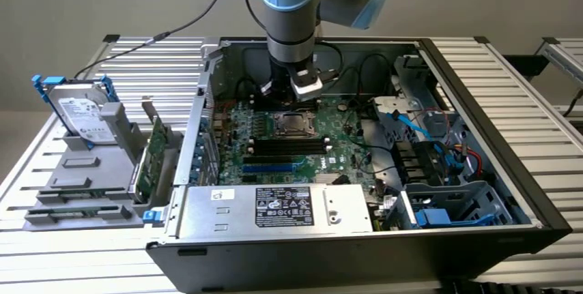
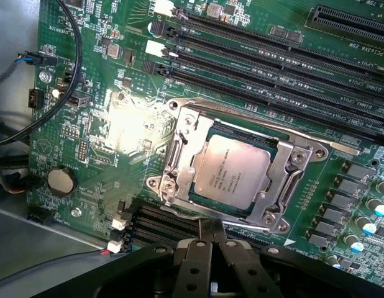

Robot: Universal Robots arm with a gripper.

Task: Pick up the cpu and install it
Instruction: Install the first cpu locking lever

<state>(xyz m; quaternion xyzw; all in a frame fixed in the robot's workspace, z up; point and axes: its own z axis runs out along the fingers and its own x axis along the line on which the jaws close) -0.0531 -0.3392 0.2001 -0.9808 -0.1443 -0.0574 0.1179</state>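
The cpu [image 2: 230, 171], a flat square chip with a silver-grey top, lies in its socket on the green motherboard [image 2: 117, 124], framed by the metal retention bracket [image 2: 179, 155]. In the exterior view the cpu [image 1: 293, 124] sits mid-board inside the open computer case [image 1: 474, 89]. My gripper [image 2: 212, 228] hovers just off one edge of the socket with its two dark fingers pressed together, shut, and nothing between them. In the exterior view the gripper [image 1: 305, 95] hangs from the blue-grey arm, just behind the socket and a little above the board.
Black memory slots [image 1: 287, 146] run beside the socket. A power supply [image 1: 273, 209] fills the case front, and a blue drive cage [image 1: 455, 205] and cables are on the exterior view's right. Outside, on the exterior view's left, a hard drive [image 1: 80, 113] and a green card [image 1: 155, 147] stand on a grey rack.
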